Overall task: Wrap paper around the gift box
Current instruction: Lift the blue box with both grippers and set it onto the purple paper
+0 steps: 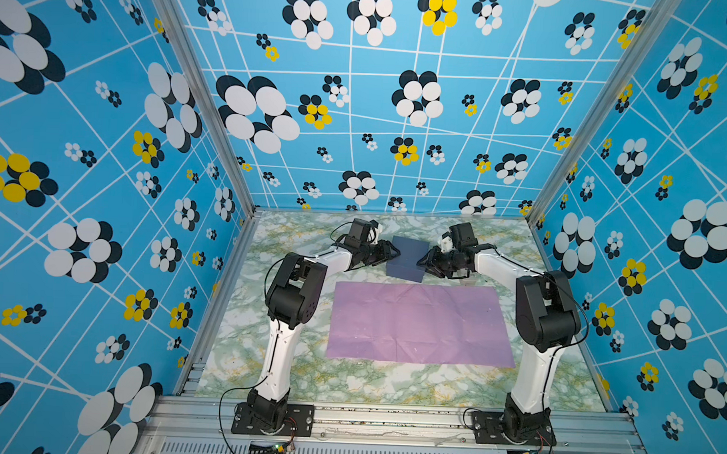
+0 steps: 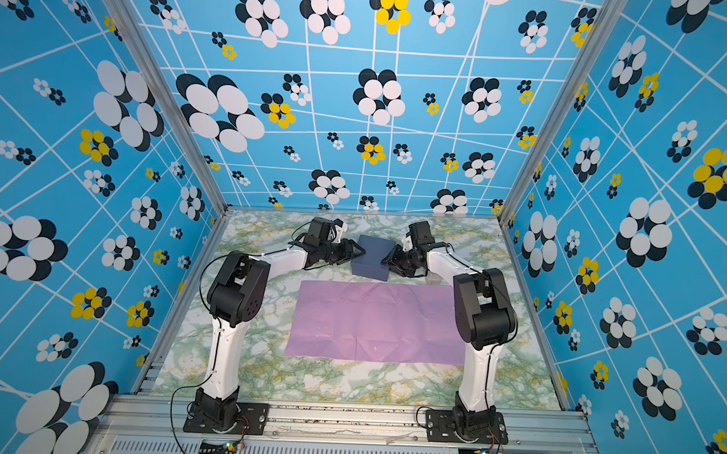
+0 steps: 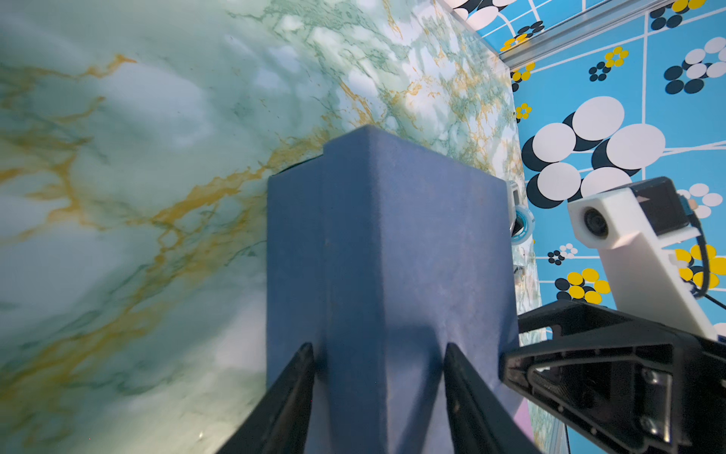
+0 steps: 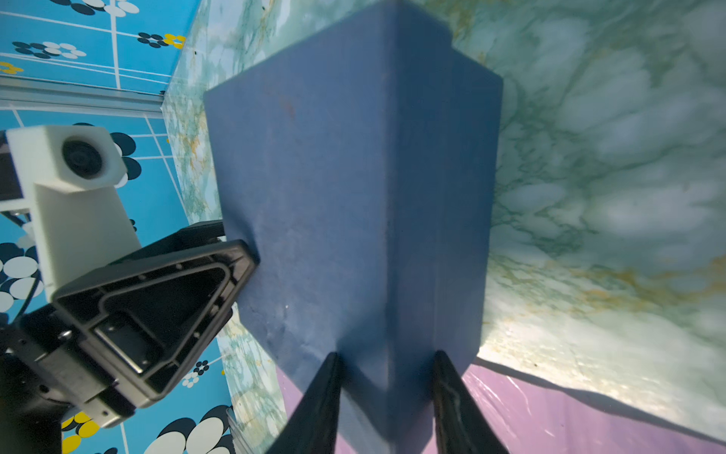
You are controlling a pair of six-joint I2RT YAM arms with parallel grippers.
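Mid-frame: box (image 1: 408,258) just above flat, unfolded paper (image 1: 420,325); wrapping not begun. The left end effector (image 1: 396,251) and right end effector (image 1: 420,264) both grasp box.

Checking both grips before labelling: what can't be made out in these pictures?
- Left gripper, right gripper: fingertips straddle the gift box in wrist views; firm clamping unclear, too small in top views.
- Box underside: hidden by the box itself, all views.
- White-and-blue object: mostly behind the box, left wrist view.
- Paper underside: lies face down.
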